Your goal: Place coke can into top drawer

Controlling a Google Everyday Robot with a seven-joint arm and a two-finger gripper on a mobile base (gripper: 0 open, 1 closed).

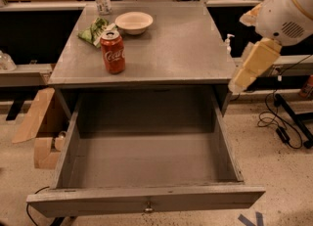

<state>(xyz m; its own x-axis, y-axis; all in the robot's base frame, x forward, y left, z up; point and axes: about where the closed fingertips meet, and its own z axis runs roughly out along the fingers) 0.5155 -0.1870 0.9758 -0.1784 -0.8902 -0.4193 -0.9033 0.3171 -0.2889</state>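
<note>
Right now the coke can (112, 52) stands upright on the table (186, 49), at about eleven o'clock from the pulled-out top drawer (98, 201). The gripper (240, 82) hangs at three o'clock, beside the table's edge; its fingers are apart.

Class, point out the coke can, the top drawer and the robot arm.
coke can (113, 54), camera view, red side wall.
top drawer (98, 204), camera view, front panel.
robot arm (254, 63), camera view, tan link; gripper in view.
</note>
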